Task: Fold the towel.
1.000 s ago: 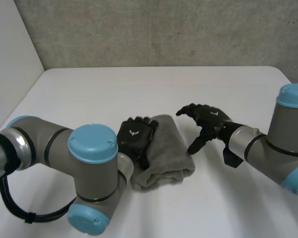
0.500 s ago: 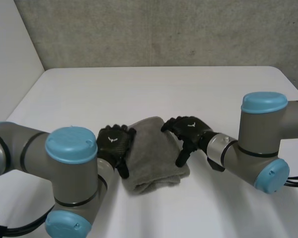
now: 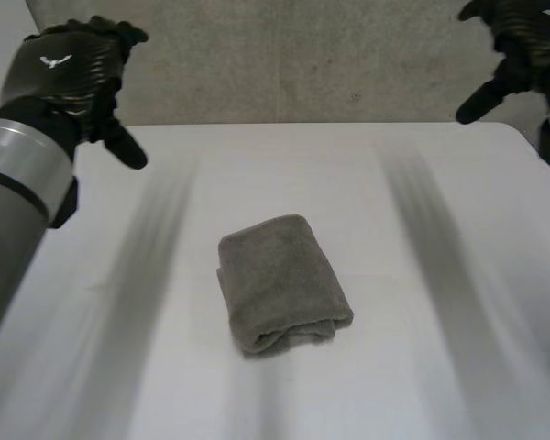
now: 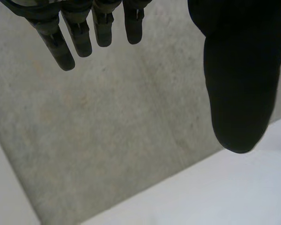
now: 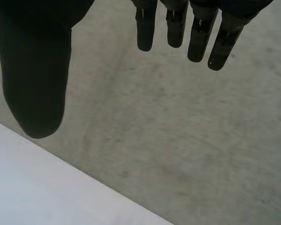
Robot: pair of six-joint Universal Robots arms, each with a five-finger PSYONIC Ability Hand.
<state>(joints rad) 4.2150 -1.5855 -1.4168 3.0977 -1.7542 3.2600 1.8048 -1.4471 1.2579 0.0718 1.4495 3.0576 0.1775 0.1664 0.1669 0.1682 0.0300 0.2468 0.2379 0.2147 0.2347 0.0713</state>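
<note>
Both left hand and right hand hang loose-fingered above folded towel.

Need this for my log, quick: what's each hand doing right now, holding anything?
Left hand: open, holding nothing.
Right hand: open, holding nothing.
</note>
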